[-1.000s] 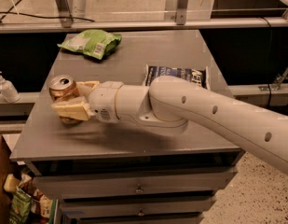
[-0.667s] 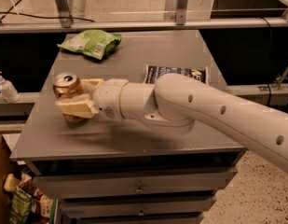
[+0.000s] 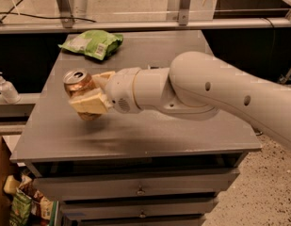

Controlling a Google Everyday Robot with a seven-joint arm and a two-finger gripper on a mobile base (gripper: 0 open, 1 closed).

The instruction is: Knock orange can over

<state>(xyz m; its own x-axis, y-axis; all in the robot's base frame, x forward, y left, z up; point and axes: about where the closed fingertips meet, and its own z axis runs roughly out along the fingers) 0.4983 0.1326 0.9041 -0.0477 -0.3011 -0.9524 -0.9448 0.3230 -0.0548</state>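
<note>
Reaching in from the right edge of the surface [image 3: 149, 135], your arm [image 3: 220, 88] lies low across the grey top and ends at the gripper [image 3: 86, 91], close to the left edge and about midway between the near and far edges. The tan fingers [image 3: 88, 102] sit one on each side of the orange can [image 3: 78, 81]. The near one crosses the front of the can's body and the far one shows just behind it, so you have them narrowed onto the can with it held between them.

The can is tilted, with its silver top and pull tab facing up and toward the left edge. Its lower end shows beneath the near finger, just above its shadow on the surface. You cannot read any script on the part of its side that is exposed.

At the far left corner lies a crumpled green chip bag [image 3: 92, 44], well apart from the can. It has a pale patch of print, but no brand can be made out.

Off the left edge, on a lower ledge, stands a clear pump bottle [image 3: 4, 87] whose label cannot be read. Grey drawers [image 3: 140, 189] fill the front below the near edge.
</note>
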